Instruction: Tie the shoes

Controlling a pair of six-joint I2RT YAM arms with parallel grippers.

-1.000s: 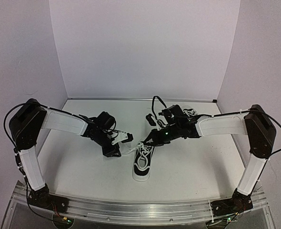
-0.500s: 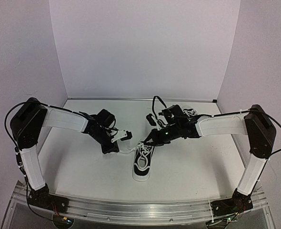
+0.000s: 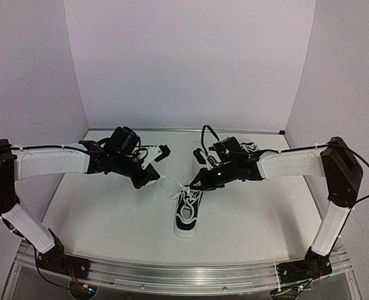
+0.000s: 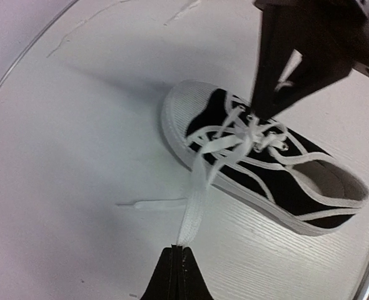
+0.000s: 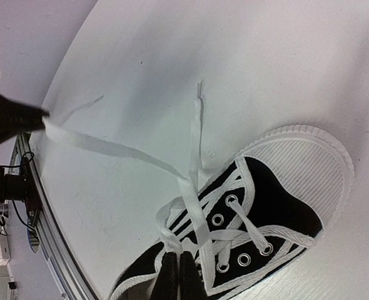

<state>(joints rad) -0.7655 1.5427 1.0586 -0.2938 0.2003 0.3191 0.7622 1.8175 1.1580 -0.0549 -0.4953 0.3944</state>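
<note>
Black sneaker (image 3: 189, 217), upright — white laces (image 4: 193, 200) outstretched

One shoe (image 3: 187, 215) lies lengthwise in the middle of the table (image 3: 109, 215), toward the near edge. The left gripper (image 3: 154, 179) sits just left of its far end, and the right gripper (image 3: 193, 185) is directly over that end. A lace (image 4: 194, 200) stretches leftward from shoe to left gripper. The other shoe (image 3: 250, 146) lies behind the right arm (image 3: 291, 165), near the back right corner.

The sneaker (image 4: 257, 180) is matt cloth, toe cap (image 5: 303, 165) ribbed rubber, lace (image 4: 192, 206) woven.
</note>
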